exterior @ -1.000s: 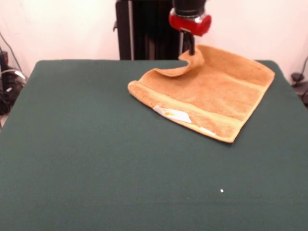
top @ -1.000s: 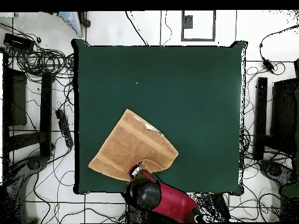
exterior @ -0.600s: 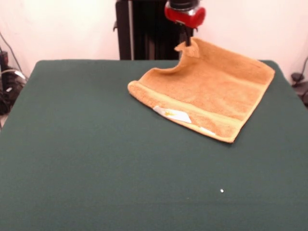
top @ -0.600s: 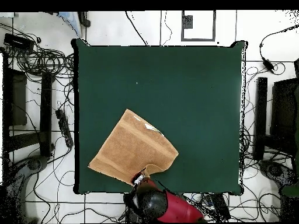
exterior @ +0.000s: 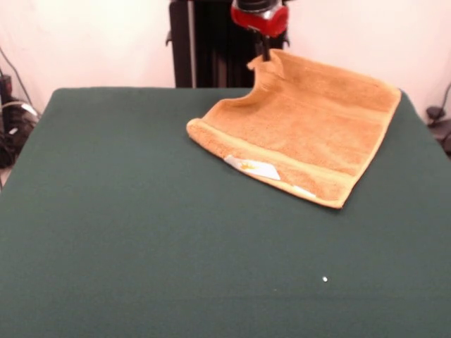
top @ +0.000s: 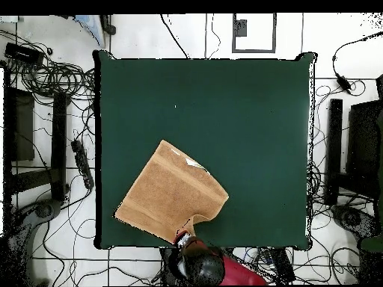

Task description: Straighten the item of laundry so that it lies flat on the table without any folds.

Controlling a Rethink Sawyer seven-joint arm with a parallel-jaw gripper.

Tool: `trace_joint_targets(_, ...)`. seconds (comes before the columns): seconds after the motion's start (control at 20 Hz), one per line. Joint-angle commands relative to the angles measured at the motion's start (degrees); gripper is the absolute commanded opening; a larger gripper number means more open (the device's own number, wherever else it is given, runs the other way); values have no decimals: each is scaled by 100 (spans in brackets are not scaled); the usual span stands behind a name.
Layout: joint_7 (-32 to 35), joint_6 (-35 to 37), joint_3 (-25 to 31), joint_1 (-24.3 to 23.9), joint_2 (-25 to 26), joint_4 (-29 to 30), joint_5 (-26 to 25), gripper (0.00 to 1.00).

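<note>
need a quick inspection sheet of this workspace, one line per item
surface: table in dark green cloth, a small white speck near the front edge
job's things: orange towel lies mostly flat near the robot's side, one corner lifted, white label on one edge
clutter: nothing seen on the table besides the towel
grippers: gripper holds the lifted towel corner at the table's edge, jaws shut on it
cables: many loose cables on the floor around the table
surroundings: tiled floor, dark equipment beside the table, pale wall behind
</note>
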Motion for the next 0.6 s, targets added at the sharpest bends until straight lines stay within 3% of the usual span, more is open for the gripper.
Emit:
trace_joint_targets(0.05,939,-742,348,-59,738,-85,-298,0)
trace_joint_targets(0.6,1397,-1767,159,284,1379,-178,-411,0)
